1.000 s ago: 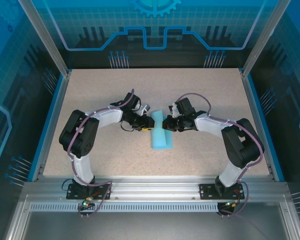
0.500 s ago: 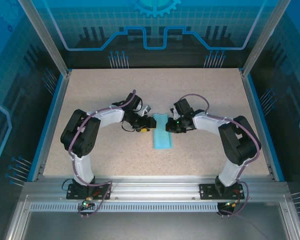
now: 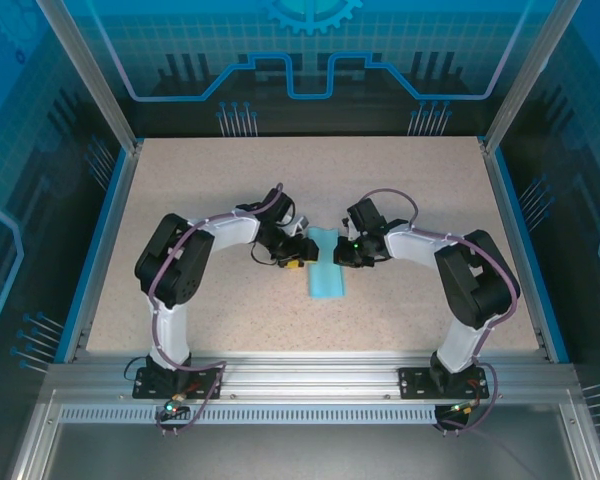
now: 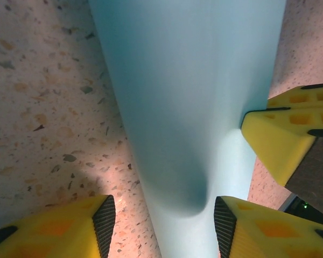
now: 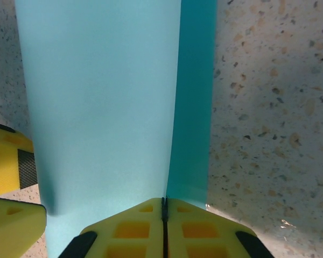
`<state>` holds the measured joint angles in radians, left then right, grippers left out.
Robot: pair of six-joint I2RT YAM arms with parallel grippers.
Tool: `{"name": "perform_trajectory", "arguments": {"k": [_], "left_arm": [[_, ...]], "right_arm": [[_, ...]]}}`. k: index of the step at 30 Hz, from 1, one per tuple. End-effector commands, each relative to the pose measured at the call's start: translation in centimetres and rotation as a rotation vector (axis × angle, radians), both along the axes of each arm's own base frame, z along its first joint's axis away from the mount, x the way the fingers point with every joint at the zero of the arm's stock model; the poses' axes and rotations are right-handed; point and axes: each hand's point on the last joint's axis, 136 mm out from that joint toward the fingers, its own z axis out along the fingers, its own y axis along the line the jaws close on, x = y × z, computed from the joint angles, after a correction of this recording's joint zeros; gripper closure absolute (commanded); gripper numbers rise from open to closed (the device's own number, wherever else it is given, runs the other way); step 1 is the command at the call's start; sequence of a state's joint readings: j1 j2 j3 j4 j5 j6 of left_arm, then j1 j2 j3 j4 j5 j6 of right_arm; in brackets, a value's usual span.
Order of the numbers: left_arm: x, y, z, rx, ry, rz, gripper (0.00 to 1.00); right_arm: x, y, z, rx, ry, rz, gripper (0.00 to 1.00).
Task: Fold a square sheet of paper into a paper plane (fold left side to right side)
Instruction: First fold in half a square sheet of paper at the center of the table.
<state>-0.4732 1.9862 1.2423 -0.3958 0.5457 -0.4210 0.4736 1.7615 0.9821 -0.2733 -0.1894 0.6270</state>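
Two claws meet over the middle of the surface (image 3: 180, 190), with the square sheet of paper (image 3: 327, 268) between them. It is folded into a narrow light-blue strip and lies on the surface.

Left claw (image 3: 297, 251): released. In the left wrist view its fingers (image 4: 70, 228) stand apart and straddle the far part of the strip. Speckled surface shows between one pad and the paper edge. The other pad sits right at the opposite edge, contact hard to call. Both fingers are cut off by the bottom of that view.

Sheet: the long axis runs from the arm bases toward the far side, near end leaning slightly right. The far part sits between the claws and the near end lies free. Between the claws the paper humps up in a soft rounded bulge. The right wrist view shows two layers, a lighter top flap and a darker lower layer sticking out along one side. Both wrist views crop the strip, so its ends can't be read there. From above the ends look roughly square, too small to be sure.

Right claw (image 3: 343, 250): clenched, fingers (image 5: 134, 228) together with only a thin seam between them. The tips touch the paper where the top flap ends. Can't tell if a layer is pinched in the seam.
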Motion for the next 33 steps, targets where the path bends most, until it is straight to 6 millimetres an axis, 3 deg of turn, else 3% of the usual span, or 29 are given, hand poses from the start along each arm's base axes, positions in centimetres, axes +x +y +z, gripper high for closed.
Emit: {"name": "perform_trajectory", "arguments": {"k": [1, 8, 13, 20, 26, 33], "left_arm": [[-0.2, -0.4, -0.3, 0.03, 0.035, 0.002, 0.48], [-0.3, -0.5, -1.2, 0.052, 0.056, 0.0, 0.56], [-0.5, -0.5, -2.1, 0.074, 0.075, -0.005, 0.61], [-0.7, -0.3, -2.9, 0.108, 0.09, -0.012, 0.61], [-0.9, -0.4, -3.3, 0.118, 0.099, -0.019, 0.61], [-1.2, -0.3, -3.8, 0.145, 0.113, -0.033, 0.6]], "right_arm": [[-0.3, 0.1, -0.5, -0.025, 0.017, 0.015, 0.9], [-0.3, 0.0, -0.5, -0.029, 0.009, 0.016, 0.85], [-0.1, -0.5, 0.4, -0.039, -0.033, 0.006, 0.74], [0.3, -3.3, 3.2, -0.089, -0.165, -0.09, 0.45], [-0.9, -7.0, 4.5, -0.114, -0.225, -0.234, 0.16], [-1.9, -9.7, 6.0, -0.08, -0.273, -0.319, 0.02]]}}
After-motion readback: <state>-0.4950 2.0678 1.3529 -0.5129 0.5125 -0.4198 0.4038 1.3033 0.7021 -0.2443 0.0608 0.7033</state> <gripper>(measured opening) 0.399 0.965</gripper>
